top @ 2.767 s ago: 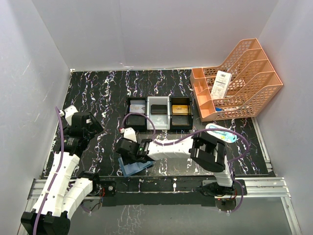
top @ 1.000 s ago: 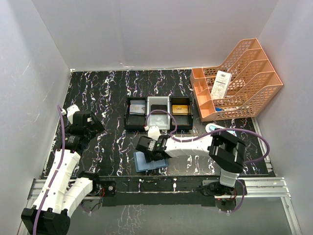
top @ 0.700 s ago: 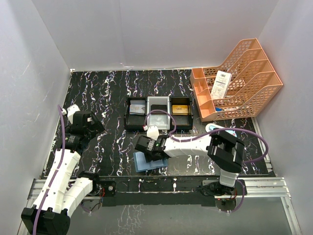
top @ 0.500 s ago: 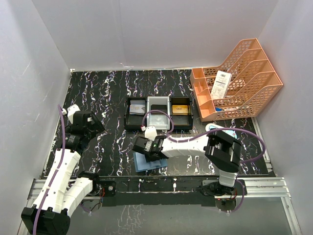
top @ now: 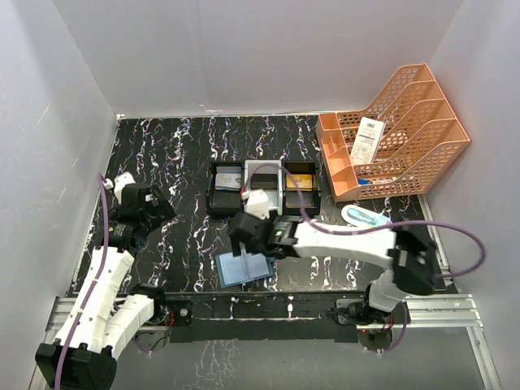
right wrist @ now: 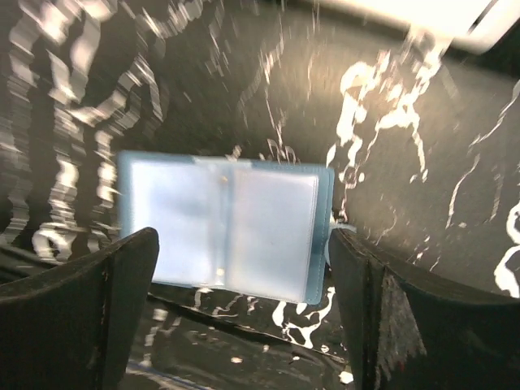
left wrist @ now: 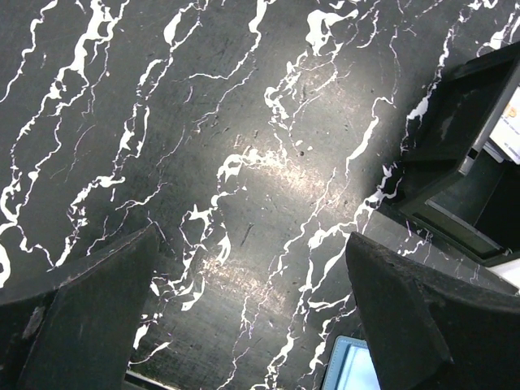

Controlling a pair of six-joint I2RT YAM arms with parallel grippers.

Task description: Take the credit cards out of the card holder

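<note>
The teal-blue card holder [top: 242, 269] lies spread open near the table's front edge. In the right wrist view the card holder [right wrist: 223, 231] shows two pale clear pockets; I see no card in them. My right gripper [top: 245, 248] hangs just above it, its jaws open, and in its own view the right gripper [right wrist: 242, 244] has a finger on either side of the holder without touching it. A greyish credit card [top: 228, 182] and a gold credit card [top: 300, 180] lie in the tray [top: 213, 199]. My left gripper [top: 150, 203] hovers open over bare table at the left.
An orange file rack [top: 398, 122] with a white barcoded slip [top: 367, 138] stands at the back right. A white and light-blue oval case [top: 367, 217] lies in front of it. The tray's corner [left wrist: 455, 138] and the holder's corner [left wrist: 351, 367] show in the left wrist view.
My right gripper lifted off the card holder, drew back toward the tray and opened wide. The holder now lies spread flat, shifted slightly left. The left arm stayed put.
</note>
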